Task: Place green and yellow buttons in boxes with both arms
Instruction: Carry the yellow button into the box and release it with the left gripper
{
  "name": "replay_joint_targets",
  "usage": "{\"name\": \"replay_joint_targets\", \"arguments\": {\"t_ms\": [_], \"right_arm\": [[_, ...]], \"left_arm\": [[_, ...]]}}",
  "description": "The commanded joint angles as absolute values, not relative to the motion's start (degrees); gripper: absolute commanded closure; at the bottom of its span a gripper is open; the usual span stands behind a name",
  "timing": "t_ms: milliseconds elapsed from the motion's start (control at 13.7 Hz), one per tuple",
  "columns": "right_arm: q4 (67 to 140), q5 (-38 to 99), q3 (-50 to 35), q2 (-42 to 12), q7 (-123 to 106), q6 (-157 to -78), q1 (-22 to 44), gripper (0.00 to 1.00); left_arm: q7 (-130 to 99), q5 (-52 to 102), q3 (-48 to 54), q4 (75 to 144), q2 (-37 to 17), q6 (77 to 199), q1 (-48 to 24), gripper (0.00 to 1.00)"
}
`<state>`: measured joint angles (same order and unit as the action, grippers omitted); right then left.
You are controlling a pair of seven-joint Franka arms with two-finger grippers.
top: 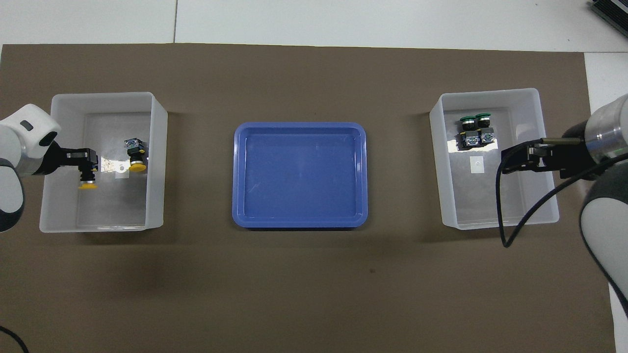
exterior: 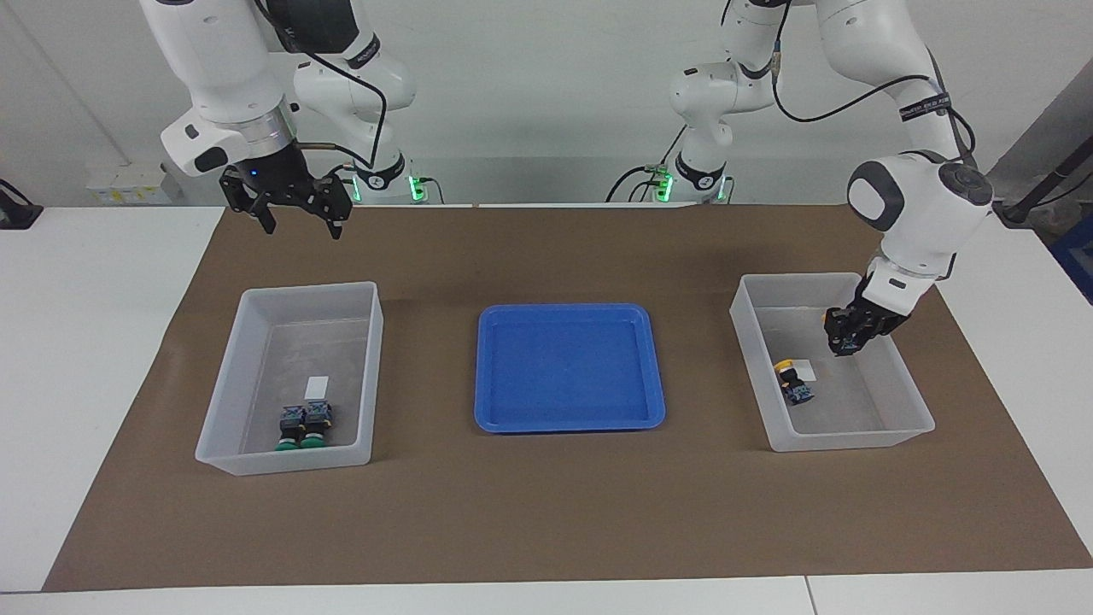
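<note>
My right gripper (exterior: 297, 224) waits at the facing view's upper left, fingers spread, empty. My left gripper (top: 88, 169), at the overhead view's left edge, clamps a yellow button (top: 89, 182) above the box (top: 157, 162). A second yellow button (top: 136, 157) lies inside. The other box (exterior: 372, 376), lower left in the facing view, contains both green buttons (exterior: 304, 427).

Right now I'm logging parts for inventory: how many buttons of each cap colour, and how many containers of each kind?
Green buttons: 2
Yellow buttons: 2, one in the left gripper
White boxes: 2
Blue tray: 1
Total: 7
</note>
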<state>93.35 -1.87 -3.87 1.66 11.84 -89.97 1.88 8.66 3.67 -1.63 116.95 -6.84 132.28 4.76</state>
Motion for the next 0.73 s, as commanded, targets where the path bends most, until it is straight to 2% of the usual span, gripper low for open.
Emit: {"name": "replay_joint_targets", "arguments": {"t_ms": [0, 364, 656], "right_arm": [[93.78, -0.79, -3.25, 1.85, 10.63, -90.09, 1.5, 0.0], [93.78, -0.53, -3.25, 1.76, 8.54, -91.05, 0.35, 0.0], [93.34, -0.53, -3.25, 1.32, 7.56, -91.32, 0.18, 0.0]], "left_arm": [[8.88, 3.78, -1.67, 114.45, -6.5, 131.14, 3.61, 0.37], [8.7, 3.78, -1.06, 105.84, -7.03, 119.3, 3.25, 0.37], [8.26, 4.13, 0.35, 99.51, -4.75, 108.48, 1.85, 0.37]]}}
